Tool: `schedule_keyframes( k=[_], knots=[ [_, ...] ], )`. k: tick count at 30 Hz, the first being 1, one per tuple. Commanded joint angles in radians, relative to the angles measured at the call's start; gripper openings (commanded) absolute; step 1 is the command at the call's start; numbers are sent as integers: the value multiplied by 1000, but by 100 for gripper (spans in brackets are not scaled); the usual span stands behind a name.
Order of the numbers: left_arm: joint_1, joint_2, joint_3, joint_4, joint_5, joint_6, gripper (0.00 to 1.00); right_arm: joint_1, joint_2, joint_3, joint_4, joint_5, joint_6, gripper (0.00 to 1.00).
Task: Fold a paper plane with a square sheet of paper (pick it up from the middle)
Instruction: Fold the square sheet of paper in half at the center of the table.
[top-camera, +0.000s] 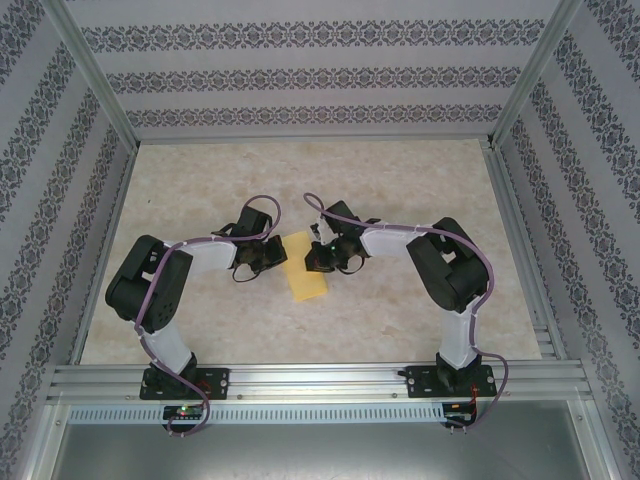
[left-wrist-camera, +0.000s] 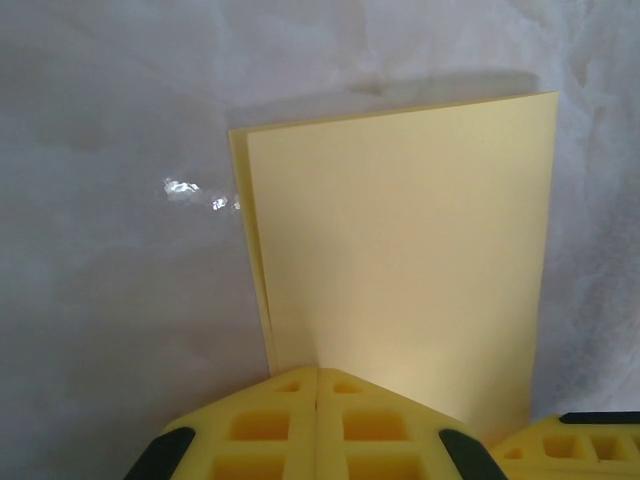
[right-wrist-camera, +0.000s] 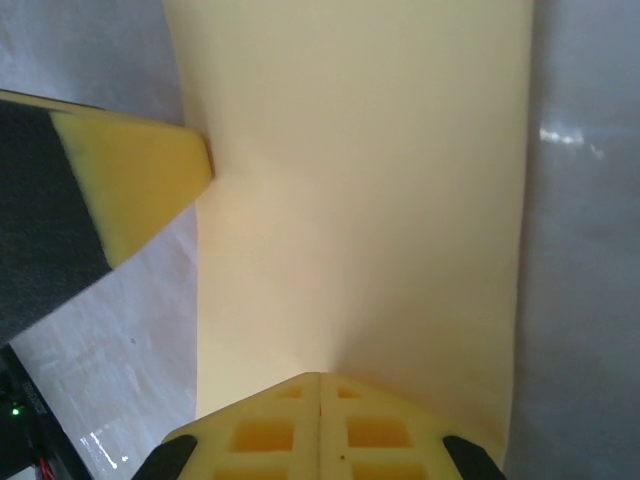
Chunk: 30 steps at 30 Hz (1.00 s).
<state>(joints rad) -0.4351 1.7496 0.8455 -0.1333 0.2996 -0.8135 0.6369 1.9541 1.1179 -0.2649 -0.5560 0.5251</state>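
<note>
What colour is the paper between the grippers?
The sheet of paper is plain pale yellow, unprinted; left wrist view shows it best.

Left arm and right arm are bending inward toward the middle; left claw and right claw are sitting closed.

One yellow paper sheet, two tools

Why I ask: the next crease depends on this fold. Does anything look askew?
Slightly. The folded paper has layers that don't match: in the left wrist view a thin strip of the lower layer peeks out along its left edge, wider at the far corner. No tear or crumpling shows.
</note>
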Motion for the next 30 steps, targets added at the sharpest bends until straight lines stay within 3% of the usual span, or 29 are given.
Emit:
schedule_keyframes(
  k=[1,21,30],
  knots=[
    [-22,101,-51,-190,-117,4,0,0,-4,-26,-3,-22,-31,5],
    [-29,94,-57,-190,-134,-1,0,-6,-169,-307,-59,47,-77,7],
    [-34,63,-12,-155,-93,37,0,-6,-316,-237,-78,106,-67,11]
  ],
)
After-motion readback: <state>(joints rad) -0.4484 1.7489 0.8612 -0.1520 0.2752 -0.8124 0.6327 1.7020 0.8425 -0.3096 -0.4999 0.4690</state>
